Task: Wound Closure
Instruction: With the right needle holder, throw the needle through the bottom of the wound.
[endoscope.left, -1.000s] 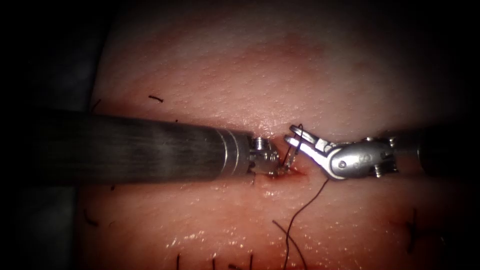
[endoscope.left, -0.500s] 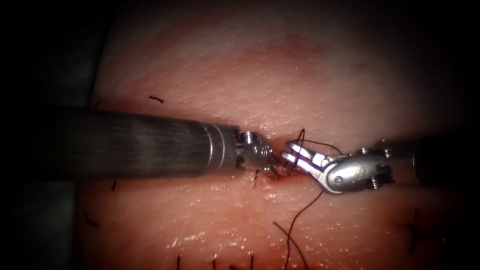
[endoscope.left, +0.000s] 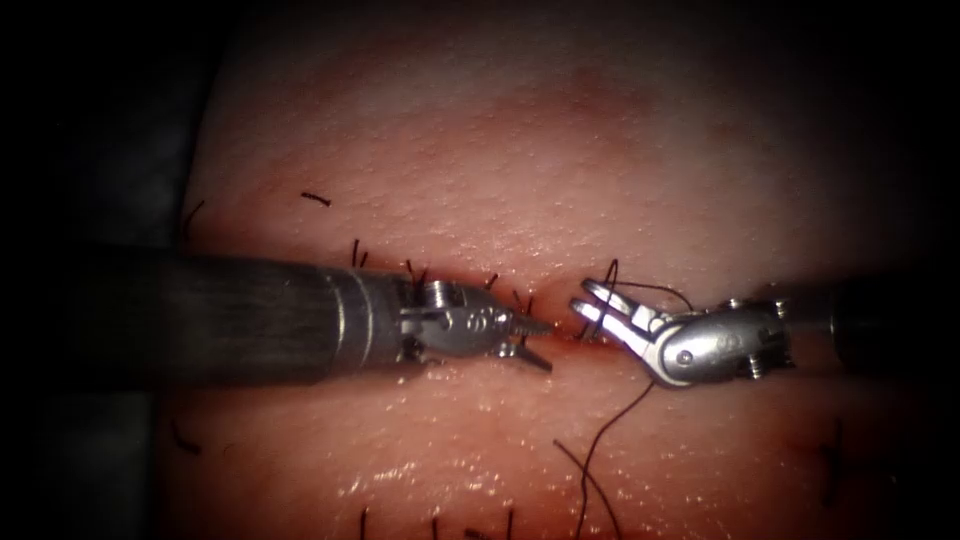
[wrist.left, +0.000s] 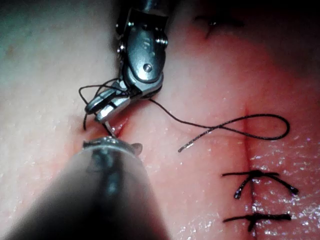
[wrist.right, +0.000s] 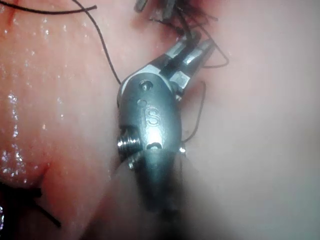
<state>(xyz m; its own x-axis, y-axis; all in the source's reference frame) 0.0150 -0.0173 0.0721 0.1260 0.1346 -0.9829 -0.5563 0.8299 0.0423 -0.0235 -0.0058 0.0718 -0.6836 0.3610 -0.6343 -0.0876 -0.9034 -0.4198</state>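
Right tool (endoscope.left: 585, 303): jaws are seen a little parted; a turn of thread (endoscope.left: 600, 440) is draped around them.
Left tool (endoscope.left: 540, 345): jaws are spread, the lower one angled down to the tissue (endoscope.left: 500, 150); nothing is seen to be held.
Thread: from the right tool's jaws it is trailed down over the tissue toward the near edge of the endoscope view; in the left wrist view a long slack bight is seen lying on the tissue, ending in a free end.
Needle: its place cannot be told; it is not made out in these views.
Cut (endoscope.left: 562, 338): a short stretch with red fluid is exposed between the two tips, which are near each other but apart.
Step, as judged: stitching at the cut appears to be under way; whether the needle is being carried by a tool cannot be told.
Doing it well: the needle, when held, should be kept firmly in the jaws so that it does not turn; the wound edges should not be dragged; slack should be taken up evenly.
Finished stitches (wrist.left: 255, 175): a row of these is seen right beside the left tool, the nearest one at its jaws.
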